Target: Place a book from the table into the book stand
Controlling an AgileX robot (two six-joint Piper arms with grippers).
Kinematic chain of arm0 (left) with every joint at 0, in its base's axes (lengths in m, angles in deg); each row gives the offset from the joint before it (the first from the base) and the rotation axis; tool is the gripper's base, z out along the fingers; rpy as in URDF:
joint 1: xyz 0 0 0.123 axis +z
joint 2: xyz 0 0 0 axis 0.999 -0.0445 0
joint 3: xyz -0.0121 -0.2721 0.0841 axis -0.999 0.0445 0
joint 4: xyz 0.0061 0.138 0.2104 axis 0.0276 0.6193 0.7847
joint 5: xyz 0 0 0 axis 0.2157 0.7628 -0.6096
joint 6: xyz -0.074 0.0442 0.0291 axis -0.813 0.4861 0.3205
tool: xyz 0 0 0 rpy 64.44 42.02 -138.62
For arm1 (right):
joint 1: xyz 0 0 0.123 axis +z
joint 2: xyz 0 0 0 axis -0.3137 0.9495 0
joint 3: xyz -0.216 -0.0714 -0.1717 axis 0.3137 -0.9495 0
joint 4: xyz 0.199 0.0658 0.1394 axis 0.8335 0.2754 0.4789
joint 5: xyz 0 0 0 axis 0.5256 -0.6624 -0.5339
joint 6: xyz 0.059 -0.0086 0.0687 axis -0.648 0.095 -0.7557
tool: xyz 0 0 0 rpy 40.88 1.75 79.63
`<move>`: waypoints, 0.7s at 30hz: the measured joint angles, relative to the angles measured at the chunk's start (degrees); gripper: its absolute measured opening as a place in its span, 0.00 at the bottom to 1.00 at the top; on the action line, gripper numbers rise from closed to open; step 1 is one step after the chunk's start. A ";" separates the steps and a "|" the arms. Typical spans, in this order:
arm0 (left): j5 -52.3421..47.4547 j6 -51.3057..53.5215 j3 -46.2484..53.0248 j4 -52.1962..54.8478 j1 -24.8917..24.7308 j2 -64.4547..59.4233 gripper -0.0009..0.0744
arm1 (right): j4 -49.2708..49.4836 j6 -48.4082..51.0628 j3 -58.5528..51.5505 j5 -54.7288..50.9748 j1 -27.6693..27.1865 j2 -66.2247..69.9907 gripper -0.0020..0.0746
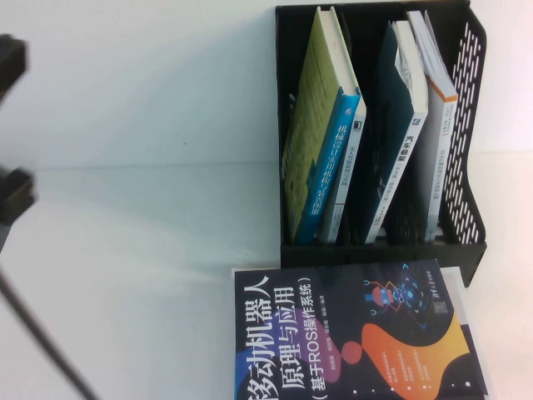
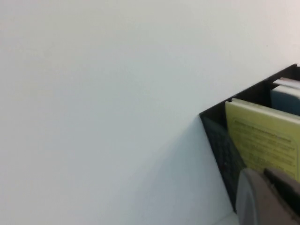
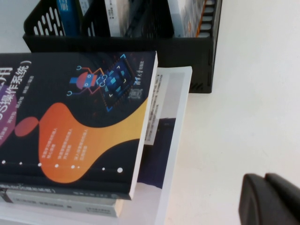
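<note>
Open table (image 1: 141, 250) left of book stand (image 1: 466, 217); stacked navy book (image 1: 350, 333) blocks its front.

Left tool (image 2: 267, 197): only a grey tip shows, cropped at the frame corner, blocking the lower cover of the book (image 2: 262, 136). Right tool (image 3: 272, 199): a dark corner fragment. Beside it, the navy book (image 3: 75, 117) covers the stack beneath.

Bright, even light is seen throughout, and the white surface (image 1: 125, 275) is nearly washed out. A soft shadow is cast beside the book stand (image 2: 220, 145). The left hand (image 2: 269, 197) is blurred at close range.
</note>
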 joint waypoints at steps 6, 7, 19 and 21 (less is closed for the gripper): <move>-9.60 -4.02 0.12 3.61 0.00 7.68 0.01 | 0.00 0.00 0.00 0.00 0.00 0.00 0.03; -11.24 -5.06 0.30 3.61 0.00 9.06 0.01 | 0.00 0.00 0.00 0.00 0.00 0.00 0.03; -10.32 -19.19 21.92 4.75 9.32 22.81 0.01 | 0.00 0.00 0.00 0.00 0.00 0.00 0.03; -6.11 -21.49 27.65 4.23 12.06 25.20 0.01 | 0.00 0.00 0.00 0.00 0.00 0.00 0.03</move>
